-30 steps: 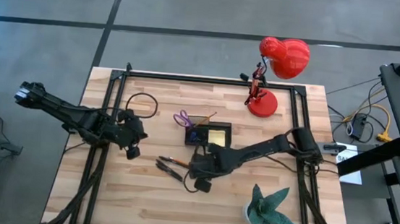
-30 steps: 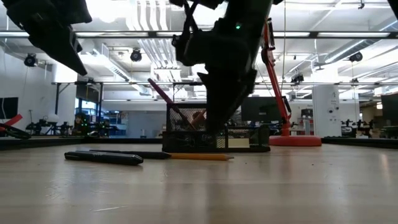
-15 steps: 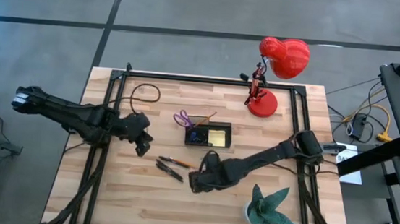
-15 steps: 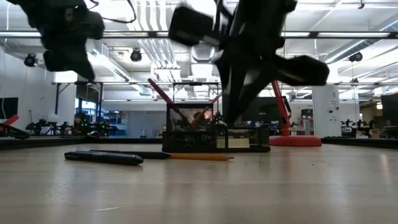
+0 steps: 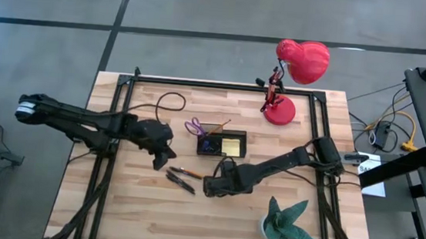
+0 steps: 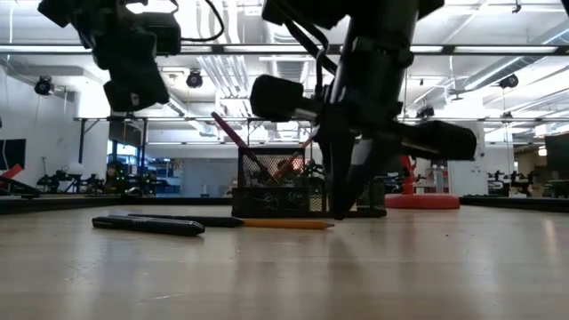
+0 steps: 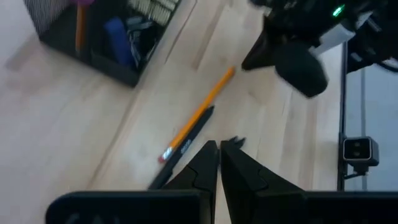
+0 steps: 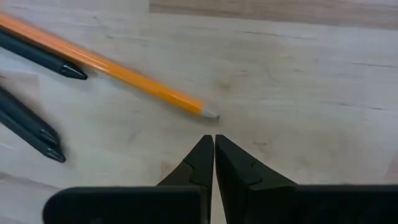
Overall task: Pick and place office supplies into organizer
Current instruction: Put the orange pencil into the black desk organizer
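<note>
Your right claw point(image 8: 213, 142) clenched empty, angled down just beside pencil point(image 8: 106, 65) tip. Left claw point(image 7: 219, 149) clenched, hovering over pencil's other end. Organizer point(image 5: 222, 141) near pencil, pens point(image 5: 180, 181) alongside on table point(image 5: 143, 214).

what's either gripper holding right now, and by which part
Nothing is held. The right gripper is shut on air just short of the orange pencil tip. The left gripper is shut and empty above the pencil and dark pens.
</note>
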Available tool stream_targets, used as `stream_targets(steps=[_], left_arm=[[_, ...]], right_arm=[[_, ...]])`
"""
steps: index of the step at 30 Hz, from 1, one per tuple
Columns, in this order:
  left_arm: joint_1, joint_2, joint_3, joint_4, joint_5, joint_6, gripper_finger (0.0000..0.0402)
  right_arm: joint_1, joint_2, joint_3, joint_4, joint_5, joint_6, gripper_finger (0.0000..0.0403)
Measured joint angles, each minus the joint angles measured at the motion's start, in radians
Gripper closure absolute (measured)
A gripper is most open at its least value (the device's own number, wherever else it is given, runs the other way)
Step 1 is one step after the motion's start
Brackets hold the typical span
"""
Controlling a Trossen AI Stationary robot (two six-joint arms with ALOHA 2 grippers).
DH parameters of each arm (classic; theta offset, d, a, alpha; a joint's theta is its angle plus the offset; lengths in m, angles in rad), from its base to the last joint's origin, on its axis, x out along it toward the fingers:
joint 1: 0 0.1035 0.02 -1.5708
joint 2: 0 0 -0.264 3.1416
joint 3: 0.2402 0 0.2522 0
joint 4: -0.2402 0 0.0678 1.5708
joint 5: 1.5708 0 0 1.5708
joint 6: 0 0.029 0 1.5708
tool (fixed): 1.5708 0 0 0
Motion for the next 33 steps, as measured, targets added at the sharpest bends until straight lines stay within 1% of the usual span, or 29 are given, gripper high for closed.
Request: stream_targets(steps=[5,14,33], left_arm=[[0.014,-0.009,0.0,0.009,0.0,0.015,0.0397],[0.021,-0.012,0.0,0.004,-0.001,0.016,0.0397],[0.027,-0.011,-0.016,0.004,-0.001,0.016,0.0397]], right_arm=[[-0.006,0.0,-0.024,0.054,0.001,-0.007,0.0394],[-0.006,-0.01,-0.008,0.032,0.045,-0.006,0.0394],[-0.03,-0.01,-0.032,0.045,0.044,-0.057,0.0394]])
